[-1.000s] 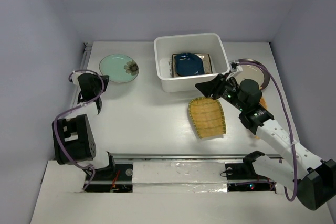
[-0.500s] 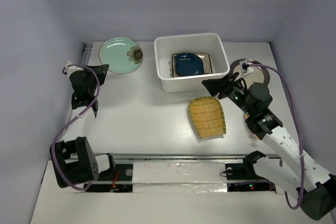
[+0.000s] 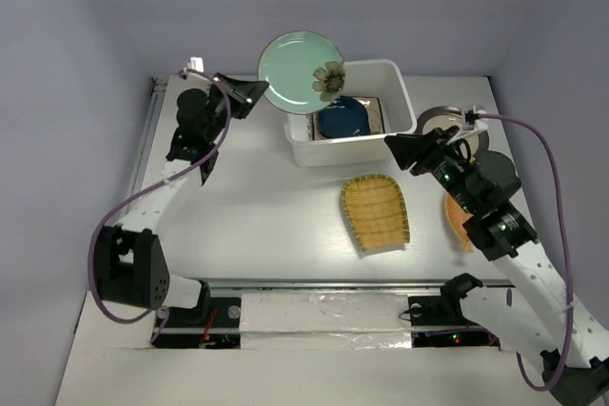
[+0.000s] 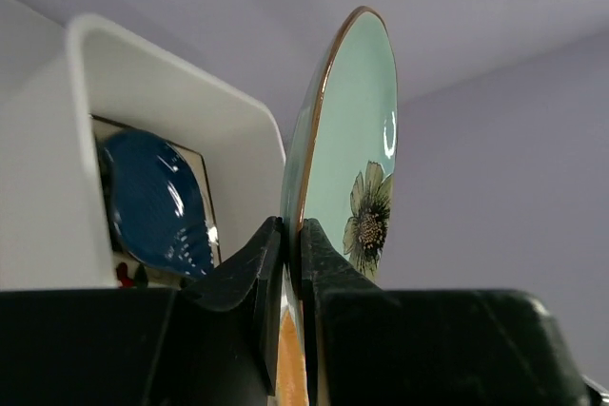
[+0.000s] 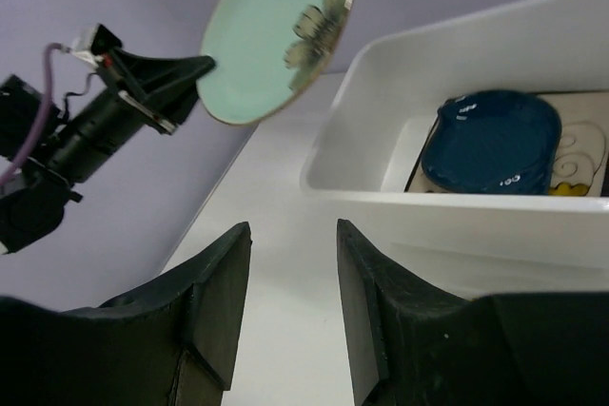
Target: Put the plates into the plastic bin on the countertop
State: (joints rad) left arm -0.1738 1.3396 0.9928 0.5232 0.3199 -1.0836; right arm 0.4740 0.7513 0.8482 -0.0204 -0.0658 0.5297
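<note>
Left gripper (image 3: 255,94) pinches the stiff, slick, breakable mint-green round glazed plate (image 3: 303,73) by its rim, likely slip-prone; right gripper (image 5: 293,235) gapes empty.

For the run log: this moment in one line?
left gripper: shut on green plate, tilted in air at bin corner | right gripper: open, empty | in bin: blue plate

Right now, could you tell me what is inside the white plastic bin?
A small dark blue plate lies on a cream square plate, hiding most of it and the bin floor beneath.
</note>
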